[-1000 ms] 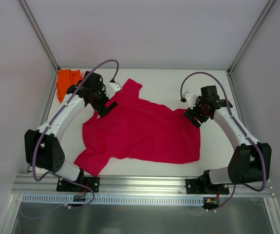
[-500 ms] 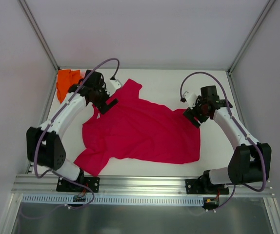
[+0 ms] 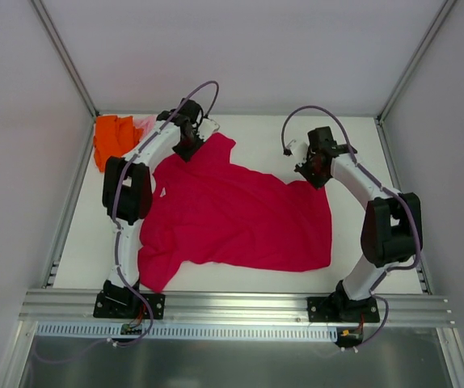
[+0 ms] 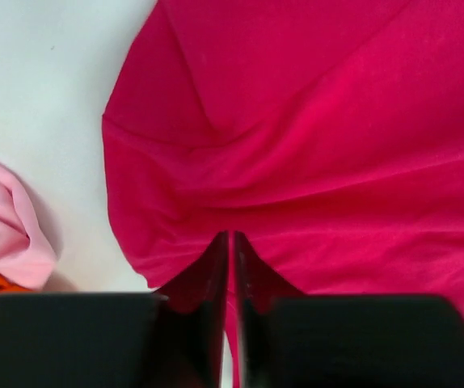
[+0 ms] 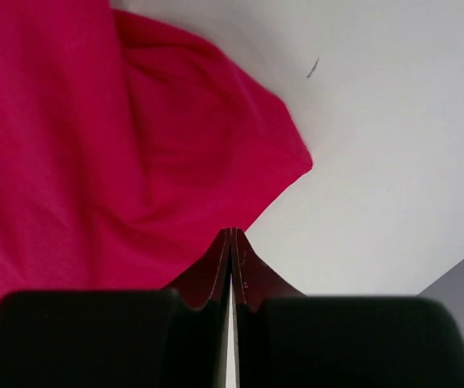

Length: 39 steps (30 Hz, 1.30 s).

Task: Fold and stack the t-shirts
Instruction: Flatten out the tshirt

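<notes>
At the far edge of the worktop [image 3: 256, 133], left gripper [image 4: 232, 236] and right gripper [image 5: 230, 232] close empty above the crimson t-shirt [image 3: 232, 218]. The right's edge-thin bite could slip.

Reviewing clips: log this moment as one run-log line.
left fingers: closing, empty, above crimson t-shirt sleeve | right fingers: shut, empty, above its far-right corner | orange t-shirt, pink t-shirt: far left, untouched

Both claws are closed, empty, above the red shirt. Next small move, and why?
Probably open both and lower them to the shirt. The left claw is empty above the red t-shirt's far sleeve, the right claw above its far right corner, and the shirt lies flat; gripping and lifting that edge would let it fold toward the near side.
</notes>
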{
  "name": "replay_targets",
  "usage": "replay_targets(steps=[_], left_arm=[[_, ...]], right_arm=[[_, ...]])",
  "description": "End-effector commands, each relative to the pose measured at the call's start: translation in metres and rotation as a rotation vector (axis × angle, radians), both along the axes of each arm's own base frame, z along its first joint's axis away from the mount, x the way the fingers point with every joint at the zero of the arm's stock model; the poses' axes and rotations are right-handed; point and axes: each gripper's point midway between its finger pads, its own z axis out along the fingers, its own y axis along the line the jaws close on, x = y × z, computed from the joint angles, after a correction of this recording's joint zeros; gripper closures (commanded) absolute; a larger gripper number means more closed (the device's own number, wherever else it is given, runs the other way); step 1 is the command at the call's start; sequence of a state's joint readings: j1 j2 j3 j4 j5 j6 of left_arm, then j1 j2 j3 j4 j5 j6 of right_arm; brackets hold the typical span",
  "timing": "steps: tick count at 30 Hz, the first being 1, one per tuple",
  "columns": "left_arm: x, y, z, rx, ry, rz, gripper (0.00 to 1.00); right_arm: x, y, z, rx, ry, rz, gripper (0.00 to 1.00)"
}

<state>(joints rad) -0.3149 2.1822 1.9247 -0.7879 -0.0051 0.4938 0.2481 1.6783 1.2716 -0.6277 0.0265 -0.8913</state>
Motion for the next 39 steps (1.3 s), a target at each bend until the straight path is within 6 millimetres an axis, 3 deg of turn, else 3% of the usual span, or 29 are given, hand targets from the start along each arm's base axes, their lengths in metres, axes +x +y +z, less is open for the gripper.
replay_targets(steps=[1, 6, 13, 23, 27, 39], left_arm=[[0.001, -0.009, 0.008, 0.022, -0.004, 0.002, 1.0], [-0.003, -0.021, -0.005, 0.008, 0.021, -0.022, 1.0], [-0.007, -0.035, -0.019, 0.017, 0.06, -0.059, 1.0], [-0.008, -0.036, -0.045, 0.022, 0.092, -0.019, 1.0], [-0.012, -0.034, -0.043, 0.015, 0.095, -0.025, 1.0], [-0.064, -0.036, -0.022, -0.099, 0.141, -0.109, 1.0]], right_arm=[[0.016, -0.001, 0.009, -0.029, -0.015, -0.054, 0.99], [0.027, 0.005, -0.005, -0.032, 0.019, -0.068, 0.99], [0.021, 0.02, -0.027, 0.002, 0.15, -0.05, 0.99], [0.031, 0.044, -0.048, 0.078, 0.246, -0.067, 0.99], [0.026, 0.043, -0.05, 0.073, 0.273, -0.065, 0.99], [-0.009, 0.041, -0.048, 0.087, 0.356, -0.018, 0.99]])
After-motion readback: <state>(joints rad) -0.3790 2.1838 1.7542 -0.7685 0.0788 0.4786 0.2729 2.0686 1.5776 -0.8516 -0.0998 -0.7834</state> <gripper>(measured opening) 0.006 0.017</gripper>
